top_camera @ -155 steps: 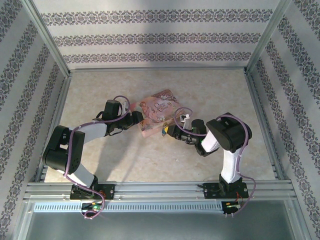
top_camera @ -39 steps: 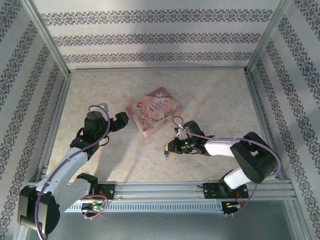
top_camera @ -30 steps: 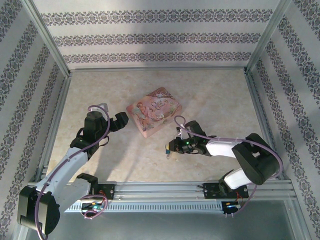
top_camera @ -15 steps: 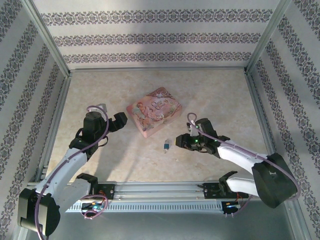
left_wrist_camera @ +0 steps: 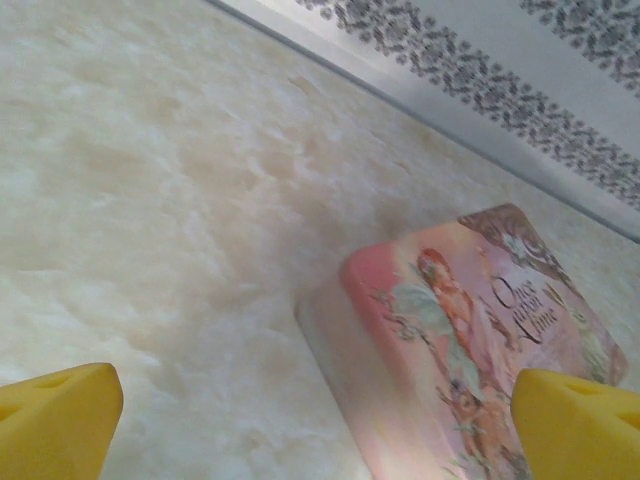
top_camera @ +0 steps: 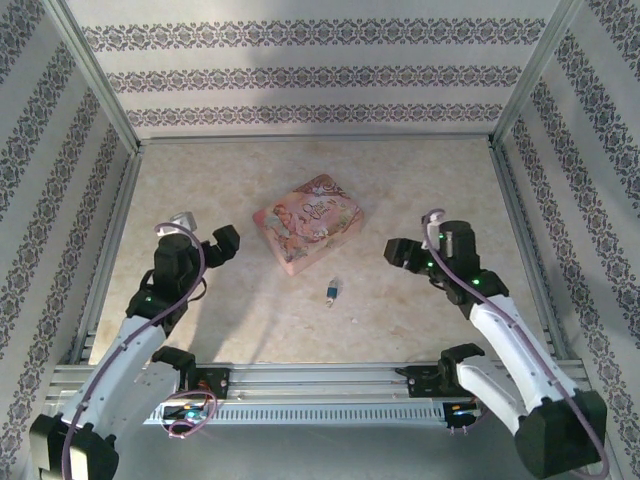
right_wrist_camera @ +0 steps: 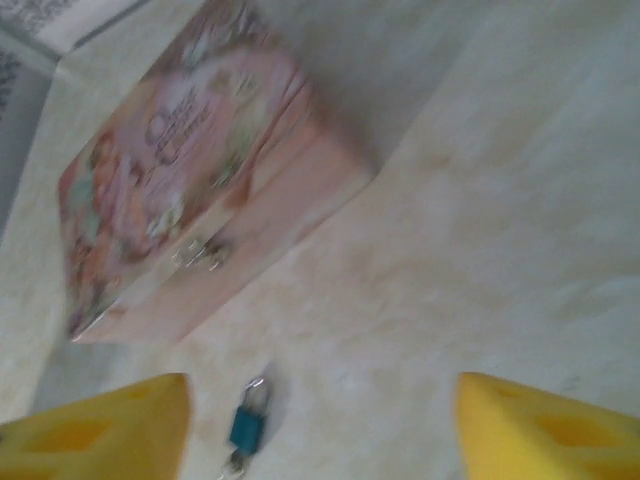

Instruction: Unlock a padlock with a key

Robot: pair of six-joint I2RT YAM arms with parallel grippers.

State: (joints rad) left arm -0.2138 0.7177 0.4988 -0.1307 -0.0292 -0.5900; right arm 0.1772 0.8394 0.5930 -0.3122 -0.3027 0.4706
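My left gripper [top_camera: 222,245] hangs over the table [top_camera: 430,180], left of the pink box [top_camera: 308,222] and apart from it. My right gripper [top_camera: 393,254] sits to the box's right, pointing left, also apart. The padlock [top_camera: 332,290], tiny and blue-bodied, lies on the bare surface just near of the box's near corner, between my two grippers and touched by neither. Both grippers' jaws stand open.
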